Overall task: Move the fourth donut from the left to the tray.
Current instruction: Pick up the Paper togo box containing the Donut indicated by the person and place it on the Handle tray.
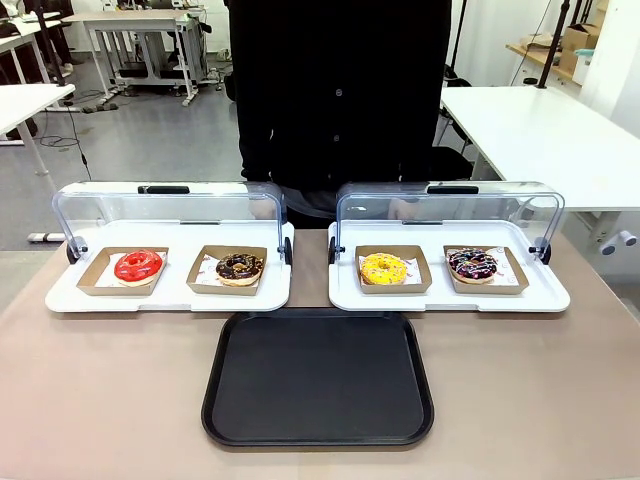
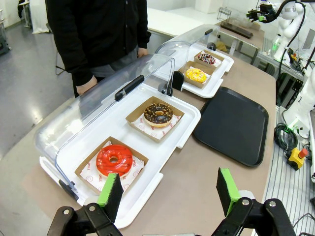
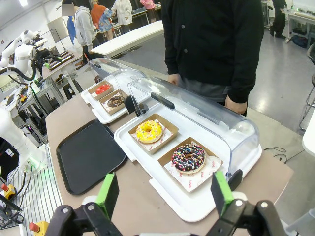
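The fourth donut (image 1: 472, 264), dark chocolate with pink and white streaks, sits in a brown cardboard holder at the right end of the right white display tray (image 1: 449, 297). It also lies just ahead of my right gripper (image 3: 164, 193), which is open and empty, as the fourth donut (image 3: 188, 158). At the far end of the left wrist view the fourth donut (image 2: 207, 59) is small. The black tray (image 1: 318, 376) lies bare at the table's front middle, also seen as the tray (image 2: 233, 124) and the tray (image 3: 89, 154). My left gripper (image 2: 169, 192) is open and empty above the table's left end.
A red donut (image 1: 138, 266), a chocolate donut with pale specks (image 1: 240, 267) and a yellow donut (image 1: 384, 268) sit in their holders. Both clear domed lids (image 1: 168, 215) are swung up at the back. A person in black (image 1: 335, 100) stands at the far side.
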Available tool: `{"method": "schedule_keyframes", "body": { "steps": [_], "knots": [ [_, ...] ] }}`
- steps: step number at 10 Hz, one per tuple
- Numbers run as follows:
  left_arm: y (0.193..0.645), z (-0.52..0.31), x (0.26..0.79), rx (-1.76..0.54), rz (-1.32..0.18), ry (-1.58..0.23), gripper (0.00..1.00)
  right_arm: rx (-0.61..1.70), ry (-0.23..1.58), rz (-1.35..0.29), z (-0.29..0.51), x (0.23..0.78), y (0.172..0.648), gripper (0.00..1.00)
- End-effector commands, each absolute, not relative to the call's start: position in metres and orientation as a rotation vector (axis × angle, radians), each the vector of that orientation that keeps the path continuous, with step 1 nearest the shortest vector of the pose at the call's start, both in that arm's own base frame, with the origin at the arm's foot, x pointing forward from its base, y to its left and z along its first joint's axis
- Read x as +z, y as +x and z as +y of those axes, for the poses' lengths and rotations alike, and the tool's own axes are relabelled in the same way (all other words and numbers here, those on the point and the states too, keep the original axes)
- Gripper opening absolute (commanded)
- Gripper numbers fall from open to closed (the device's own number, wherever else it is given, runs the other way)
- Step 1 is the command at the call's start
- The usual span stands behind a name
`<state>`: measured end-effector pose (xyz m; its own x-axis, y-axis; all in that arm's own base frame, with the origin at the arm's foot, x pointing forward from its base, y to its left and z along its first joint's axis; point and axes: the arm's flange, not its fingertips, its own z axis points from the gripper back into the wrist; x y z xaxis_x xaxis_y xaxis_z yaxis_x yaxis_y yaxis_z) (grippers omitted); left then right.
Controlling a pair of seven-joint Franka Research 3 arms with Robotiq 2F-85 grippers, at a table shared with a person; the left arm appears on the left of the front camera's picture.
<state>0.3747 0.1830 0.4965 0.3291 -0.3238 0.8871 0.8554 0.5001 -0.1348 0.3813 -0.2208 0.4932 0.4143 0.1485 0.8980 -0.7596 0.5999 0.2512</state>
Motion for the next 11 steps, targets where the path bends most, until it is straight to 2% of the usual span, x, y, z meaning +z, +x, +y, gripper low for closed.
{"method": "schedule_keyframes", "body": {
  "steps": [1, 11],
  "knots": [
    [0.3767, 0.1841, 0.4973, -0.868, -0.962, -0.685, 1.00, 0.653, 0.730, -1.026, -0.2200, 0.4939, 0.3833, 1.00],
    [0.3767, 0.1841, 0.4973, -0.868, -0.962, -0.685, 1.00, 0.653, 0.730, -1.026, -0.2200, 0.4939, 0.3833, 1.00]
  ]
}}
